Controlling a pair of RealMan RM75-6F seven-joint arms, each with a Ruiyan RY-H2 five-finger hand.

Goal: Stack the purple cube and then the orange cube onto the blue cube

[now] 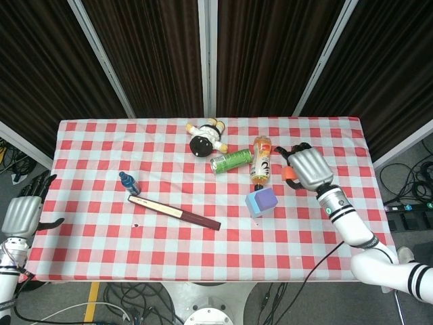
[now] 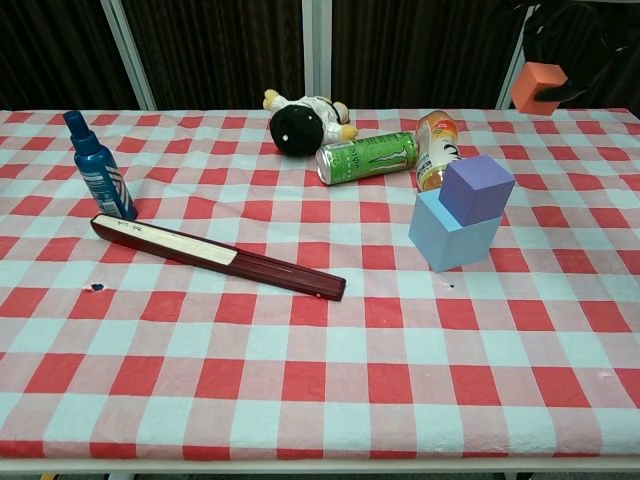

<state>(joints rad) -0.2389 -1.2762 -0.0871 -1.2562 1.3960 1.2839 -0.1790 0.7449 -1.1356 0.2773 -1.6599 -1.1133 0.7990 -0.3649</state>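
Note:
The purple cube (image 2: 476,188) sits tilted on top of the blue cube (image 2: 450,235) right of the table's middle; in the head view the purple cube (image 1: 265,199) covers most of the blue cube (image 1: 252,204). My right hand (image 1: 308,168) holds the orange cube (image 1: 290,173) in the air, up and to the right of the stack. In the chest view the orange cube (image 2: 537,88) hangs high at the top right, with the dark fingers (image 2: 578,40) of that hand around it. My left hand (image 1: 24,211) hangs open off the table's left edge.
A juice bottle (image 1: 261,160) and a green can (image 1: 231,161) lie just behind the stack. A plush toy (image 1: 206,139) is further back. A closed folding fan (image 1: 174,212) lies and a small blue bottle (image 1: 128,183) stands on the left half of the checkered cloth.

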